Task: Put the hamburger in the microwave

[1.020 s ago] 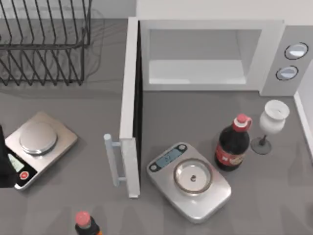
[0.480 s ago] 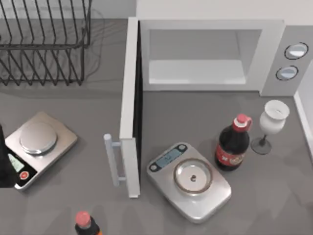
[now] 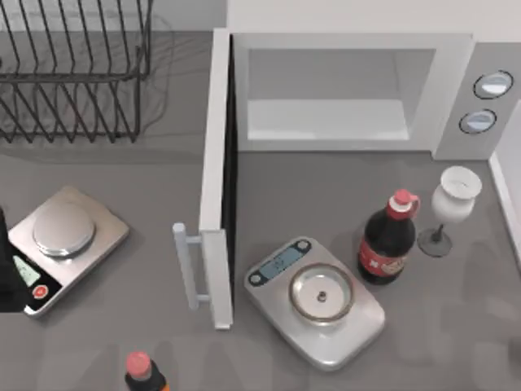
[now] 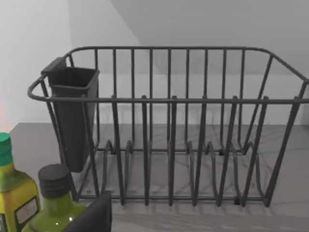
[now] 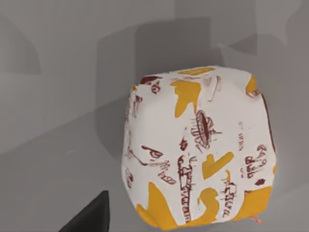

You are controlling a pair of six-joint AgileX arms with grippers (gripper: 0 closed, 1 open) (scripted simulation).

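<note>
The microwave (image 3: 456,90) stands at the back of the table, and its pale grey cavity (image 3: 326,98) holds nothing. Its white door (image 3: 216,187) is swung wide towards the front, bar handle (image 3: 186,265) on the left face. The hamburger (image 5: 200,145), wrapped in white paper printed with yellow and dark red, lies on the grey tabletop close under the right wrist camera. A dark part of my right gripper (image 5: 89,217) shows just beside it. My left arm (image 3: 5,281) is parked at the table's far left edge.
A black wire dish rack (image 3: 73,73) is at the back left. One kitchen scale (image 3: 313,297) sits before the microwave, another scale (image 3: 61,244) at the left. A cola bottle (image 3: 389,240) and a white wine glass (image 3: 452,208) stand right. Another red-capped bottle (image 3: 140,371) is at the front.
</note>
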